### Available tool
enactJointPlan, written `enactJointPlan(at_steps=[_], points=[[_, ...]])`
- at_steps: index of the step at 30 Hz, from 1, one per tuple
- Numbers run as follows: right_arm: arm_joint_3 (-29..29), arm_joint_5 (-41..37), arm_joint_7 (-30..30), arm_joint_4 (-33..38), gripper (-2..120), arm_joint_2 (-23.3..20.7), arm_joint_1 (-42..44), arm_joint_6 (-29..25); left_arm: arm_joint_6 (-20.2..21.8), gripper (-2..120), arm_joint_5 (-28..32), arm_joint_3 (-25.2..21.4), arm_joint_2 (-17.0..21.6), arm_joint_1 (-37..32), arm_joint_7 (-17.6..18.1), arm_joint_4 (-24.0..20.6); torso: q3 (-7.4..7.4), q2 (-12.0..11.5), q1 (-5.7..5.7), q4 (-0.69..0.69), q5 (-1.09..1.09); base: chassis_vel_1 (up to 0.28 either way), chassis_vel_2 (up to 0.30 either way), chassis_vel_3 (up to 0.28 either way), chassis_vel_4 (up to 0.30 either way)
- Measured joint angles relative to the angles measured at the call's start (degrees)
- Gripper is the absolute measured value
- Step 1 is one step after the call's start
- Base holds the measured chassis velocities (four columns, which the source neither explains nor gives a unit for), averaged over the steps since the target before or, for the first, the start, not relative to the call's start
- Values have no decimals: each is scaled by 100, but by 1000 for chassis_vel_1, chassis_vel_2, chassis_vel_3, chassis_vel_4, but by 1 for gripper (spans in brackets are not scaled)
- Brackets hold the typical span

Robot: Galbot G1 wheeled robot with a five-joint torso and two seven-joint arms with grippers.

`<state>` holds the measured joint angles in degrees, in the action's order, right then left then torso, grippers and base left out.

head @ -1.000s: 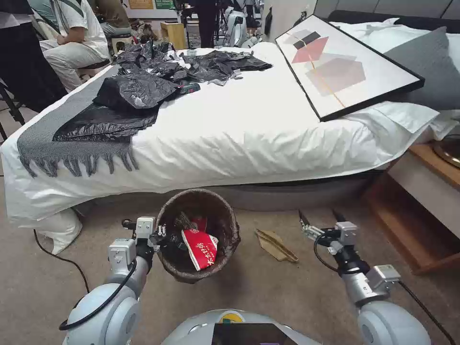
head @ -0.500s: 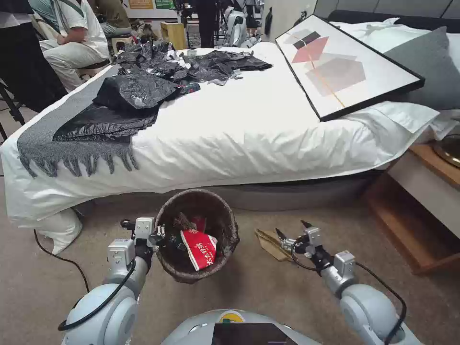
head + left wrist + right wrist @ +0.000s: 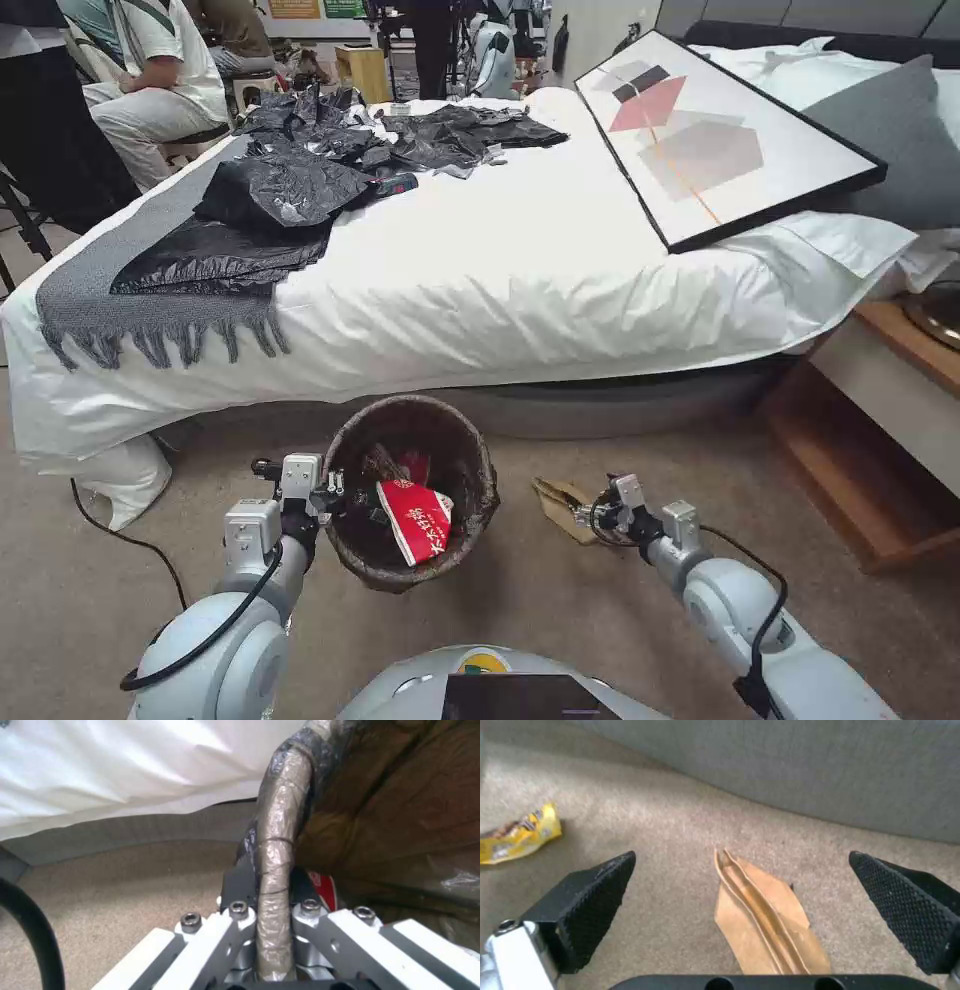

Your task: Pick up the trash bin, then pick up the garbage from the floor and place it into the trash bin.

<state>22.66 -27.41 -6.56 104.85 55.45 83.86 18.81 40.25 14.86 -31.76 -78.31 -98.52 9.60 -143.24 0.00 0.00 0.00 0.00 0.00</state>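
While my left gripper (image 3: pixel 335 492) holds the bin (image 3: pixel 470 455) up by its rim, red carton (image 3: pixel 418 517) inside, cardboard (image 3: pixel 558 500) is left on carpet; right gripper (image 3: pixel 585 515) at it.
L wrist: fingers (image 3: pixel 240 885) clamp crinkly bagged rim.
R wrist: pads (image 3: pixel 602 885) wide apart round creased tan cardboard (image 3: pixel 765 922); glossy yellow wrapper (image 3: pixel 517 834) nearby.

Not much here can actually be read. The red carton (image 3: pixel 416 517) lying in the trash bin (image 3: pixel 478 470), low in the middle of the head view, carries white characters, too small to make out. The yellow snack wrapper (image 3: pixel 519 838) on the carpet, at the left edge of the right wrist view, shows dark lettering, blurred. Signs (image 3: pixel 294 8) on the far wall, top of frame, are illegible.
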Motion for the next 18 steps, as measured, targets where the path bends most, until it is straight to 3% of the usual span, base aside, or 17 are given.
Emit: enactJointPlan(at_steps=[18], points=[[-800,83,91,-1812,100,170,-1002,-20,6,2,1,12,0,-43,1,0,0,0,0,-1,0,0,0,0,0]])
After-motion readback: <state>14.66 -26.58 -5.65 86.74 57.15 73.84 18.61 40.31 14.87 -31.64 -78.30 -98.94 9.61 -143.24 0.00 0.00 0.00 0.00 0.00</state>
